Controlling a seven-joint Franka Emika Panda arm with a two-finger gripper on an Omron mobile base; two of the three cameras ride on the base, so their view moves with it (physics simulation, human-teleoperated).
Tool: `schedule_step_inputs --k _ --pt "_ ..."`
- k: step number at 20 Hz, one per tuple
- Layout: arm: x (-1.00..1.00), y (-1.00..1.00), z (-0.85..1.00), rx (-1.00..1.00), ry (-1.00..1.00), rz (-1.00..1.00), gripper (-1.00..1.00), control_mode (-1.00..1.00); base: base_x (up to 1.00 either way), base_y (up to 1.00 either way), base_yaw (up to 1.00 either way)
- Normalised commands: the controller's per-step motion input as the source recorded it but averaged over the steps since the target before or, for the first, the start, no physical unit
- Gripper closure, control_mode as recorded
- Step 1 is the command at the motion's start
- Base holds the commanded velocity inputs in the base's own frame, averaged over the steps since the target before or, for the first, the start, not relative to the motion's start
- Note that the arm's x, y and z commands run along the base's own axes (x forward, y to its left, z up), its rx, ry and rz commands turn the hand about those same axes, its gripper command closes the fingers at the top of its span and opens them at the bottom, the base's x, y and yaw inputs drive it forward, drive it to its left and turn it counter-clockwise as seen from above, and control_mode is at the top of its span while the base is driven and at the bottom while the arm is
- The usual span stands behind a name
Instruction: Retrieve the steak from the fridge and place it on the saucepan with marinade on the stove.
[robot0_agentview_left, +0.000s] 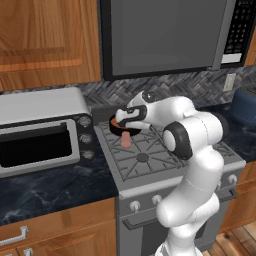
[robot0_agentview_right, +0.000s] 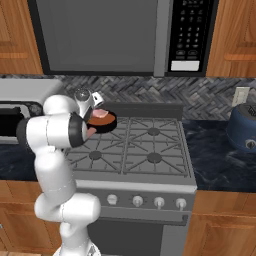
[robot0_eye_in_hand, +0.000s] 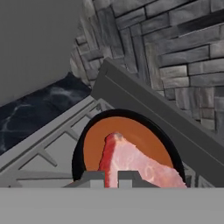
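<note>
Over the rear-left burner of the grey gas stove (robot0_agentview_right: 150, 145): gripper (robot0_eye_in_hand: 111, 177) clamped on the flat pink-red raw steak (robot0_eye_in_hand: 135, 164), above the small dark saucepan of orange-brown marinade (robot0_eye_in_hand: 131, 135). Fetch done; release remains.

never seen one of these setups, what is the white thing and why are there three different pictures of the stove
The white thing is a robot arm in a simulated kitchen. Two pictures come from cameras behind it, left and right; the third looks out from its hand. Its gripper is shut on the steak, holding it over the saucepan with marinade on the stove's back left burner. A toaster oven stands on the counter beside it, and a microwave hangs above.
</note>
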Motion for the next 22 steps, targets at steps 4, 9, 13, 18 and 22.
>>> schedule_step_inputs --k 4,9,13,18,22 --pt "0.41 0.00 -0.22 0.00 0.00 0.00 1.00 -1.00 0.00 0.00 0.00" --pt "0.44 0.00 -0.24 0.00 0.00 0.00 1.00 -1.00 0.00 0.00 0.00" --pt "0.39 0.00 -0.23 0.00 0.00 0.00 1.00 -1.00 0.00 0.00 0.00" --pt "0.43 0.01 -0.23 0.00 0.00 0.00 1.00 -1.00 0.00 0.00 0.00" --pt "0.41 0.04 -0.21 0.00 0.00 0.00 1.00 -1.00 0.00 0.00 0.00"
